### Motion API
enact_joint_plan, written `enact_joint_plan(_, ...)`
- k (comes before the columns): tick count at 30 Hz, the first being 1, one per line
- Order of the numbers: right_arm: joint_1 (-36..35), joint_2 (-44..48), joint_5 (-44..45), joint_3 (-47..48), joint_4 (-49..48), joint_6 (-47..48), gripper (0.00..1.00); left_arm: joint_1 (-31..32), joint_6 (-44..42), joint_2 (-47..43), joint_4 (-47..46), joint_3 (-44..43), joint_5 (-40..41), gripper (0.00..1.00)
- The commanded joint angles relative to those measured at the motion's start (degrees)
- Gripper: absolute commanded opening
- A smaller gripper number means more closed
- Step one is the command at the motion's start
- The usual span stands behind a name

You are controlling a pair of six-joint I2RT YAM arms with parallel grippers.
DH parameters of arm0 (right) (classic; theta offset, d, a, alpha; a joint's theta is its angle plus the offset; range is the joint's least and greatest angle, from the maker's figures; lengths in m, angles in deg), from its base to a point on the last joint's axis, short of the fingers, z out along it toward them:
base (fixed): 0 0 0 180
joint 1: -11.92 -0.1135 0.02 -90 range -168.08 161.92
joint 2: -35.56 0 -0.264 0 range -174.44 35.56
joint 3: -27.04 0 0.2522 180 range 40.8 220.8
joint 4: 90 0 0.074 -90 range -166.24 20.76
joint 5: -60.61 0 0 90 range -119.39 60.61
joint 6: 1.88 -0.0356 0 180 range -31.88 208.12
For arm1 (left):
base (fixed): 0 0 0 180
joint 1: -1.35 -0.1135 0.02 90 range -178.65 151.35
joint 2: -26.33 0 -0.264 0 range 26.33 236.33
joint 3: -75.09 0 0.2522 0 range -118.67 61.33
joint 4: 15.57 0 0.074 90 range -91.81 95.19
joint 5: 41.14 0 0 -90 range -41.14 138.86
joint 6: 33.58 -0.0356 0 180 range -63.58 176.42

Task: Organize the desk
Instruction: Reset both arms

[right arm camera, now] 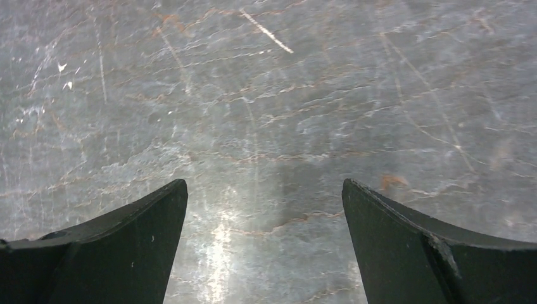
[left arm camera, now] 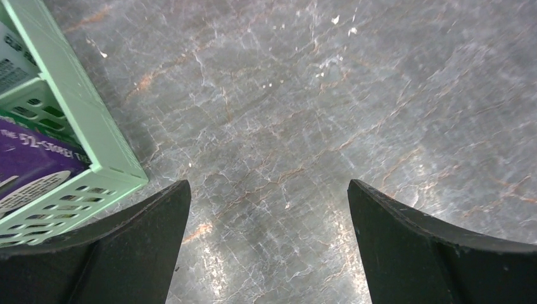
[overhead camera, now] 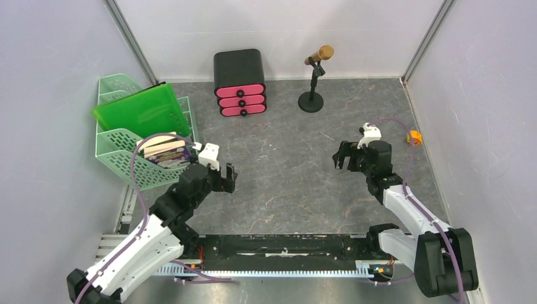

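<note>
Hovering above the desk (overhead camera: 285, 183), your left gripper (overhead camera: 231, 178) and right gripper (overhead camera: 340, 158) both gape wide, holding nothing; the left sits near the green tray (overhead camera: 125, 161).

Beneath the left gripper (left arm camera: 268, 190), the dark-grey marbled stone-like desk (left arm camera: 304, 95) looks smooth and semi-glossy, with pale glare among its white and rust veins. Under the right gripper (right arm camera: 265, 187) it shows a like sheen, crossed by fine scratches. The grippers' black fingers (right arm camera: 114, 253) look like matt moulded plastic. Just left of the left gripper, the mint-green slotted plastic tray (left arm camera: 82, 120) has a satin finish, and the purple printed book cover (left arm camera: 31, 158) inside it looks like glossy paper. Farther beyond that gripper, the bright green plastic folder (overhead camera: 136, 111) shines.
</note>
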Motion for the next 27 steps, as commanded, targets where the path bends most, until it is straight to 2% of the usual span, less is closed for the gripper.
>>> enact_joint_plan(1, 5.1, 1.4, -5.0, -0.5, -1.2, 0.0, 0.98, -0.8, -5.2, 5.9, -6.1, -2.3, -0.5, 1.0)
enact_joint_plan(4, 8.4, 1.6, -4.9, -0.4, 0.1, 1.8, 0.98, -5.6, -6.4, 9.6, -9.6, -2.0, -6.0, 1.0)
enact_joint_plan(7, 9.6, 2.4, -3.1, -0.9, 0.4, 2.2, 0.98, -14.8, -6.2, 13.8, -13.1, -2.1, -17.2, 1.0)
enact_joint_plan(10, 10.3, 3.3, -1.1, -1.8, -0.4, 2.5, 0.98, -20.7, -7.3, 18.8, -15.8, -3.5, -23.0, 1.0)
enact_joint_plan(18, 10.5, 3.8, 3.2, -3.3, -2.5, 3.3, 0.98, -27.3, -8.4, 29.7, -24.1, -6.2, -26.1, 1.0)
enact_joint_plan(27, 10.5, 4.1, 7.0, -4.6, -4.8, 4.0, 0.98, -32.6, -10.5, 32.6, -30.0, -5.7, -25.2, 1.0)
